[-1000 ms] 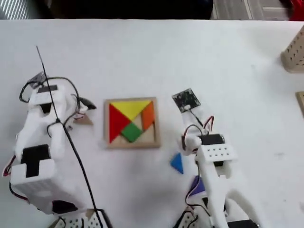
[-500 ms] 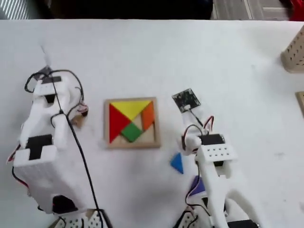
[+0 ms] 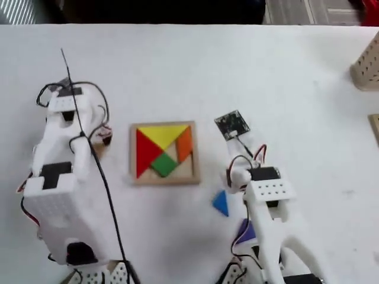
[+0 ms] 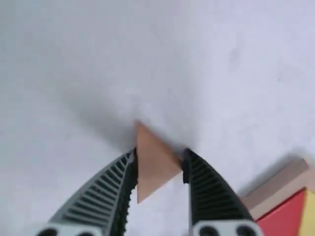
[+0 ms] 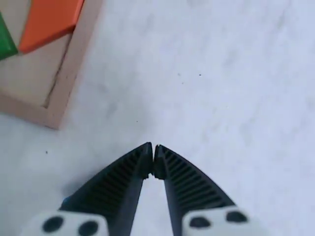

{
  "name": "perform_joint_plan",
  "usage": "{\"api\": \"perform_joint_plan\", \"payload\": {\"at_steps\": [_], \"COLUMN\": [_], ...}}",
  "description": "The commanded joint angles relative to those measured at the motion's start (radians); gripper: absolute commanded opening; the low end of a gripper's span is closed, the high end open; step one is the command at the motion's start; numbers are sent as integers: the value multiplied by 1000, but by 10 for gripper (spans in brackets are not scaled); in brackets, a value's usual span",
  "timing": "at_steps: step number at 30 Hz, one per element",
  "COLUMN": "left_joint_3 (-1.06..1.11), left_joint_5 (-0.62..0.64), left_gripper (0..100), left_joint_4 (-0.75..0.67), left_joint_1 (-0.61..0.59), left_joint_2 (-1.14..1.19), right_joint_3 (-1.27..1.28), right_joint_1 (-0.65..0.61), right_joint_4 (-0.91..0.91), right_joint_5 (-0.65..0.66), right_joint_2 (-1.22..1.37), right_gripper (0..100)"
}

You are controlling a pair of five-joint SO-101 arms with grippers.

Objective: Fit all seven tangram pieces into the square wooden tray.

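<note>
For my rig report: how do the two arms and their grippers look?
Left arm and right arm: white shells with black motor blocks. A black cable runs along the left one; red wires loop at the right one. Left gripper and right gripper have black ribbed fingers.

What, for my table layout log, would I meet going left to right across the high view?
First the left arm → square wooden tray → blue triangle → right arm → perforated wooden block at the right edge.
</note>
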Motion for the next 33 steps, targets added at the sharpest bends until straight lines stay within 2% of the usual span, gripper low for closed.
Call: {"api": "perform_joint_plan", "payload": {"at_steps": [1, 7, 11, 14, 19, 25, 27, 31, 33], "left_joint_3": [-58, -61, -60, -32, 63, 138, 140, 144, 147], "left_joint_5": [-18, -123, -293, -356, -368, -661, -660, -543, -595], "left_gripper": [21, 21, 21, 22, 24, 24, 24, 24, 24], "left_joint_4": [98, 149, 172, 170, 54, -104, -147, -186, -189], "left_joint_1": [48, 119, 251, 354, 496, 595, 595, 581, 581], "left_joint_2": [-97, -311, -389, -392, -360, -311, -300, -292, -289], "right_joint_3": [-5, -5, -5, -8, -12, -14, -14, -14, -17], "right_joint_1": [-8, -4, -2, 36, 122, 154, 153, 153, 153], "right_joint_4": [-10, -12, -13, -13, -42, -58, -58, -58, -58], "right_joint_5": [15, 15, 15, 9, 8, -41, -40, -40, -40], "right_joint_2": [-21, -21, -22, -30, -30, -30, -30, -30, -30], "right_gripper": [24, 24, 23, 23, 22, 24, 24, 24, 24]}}
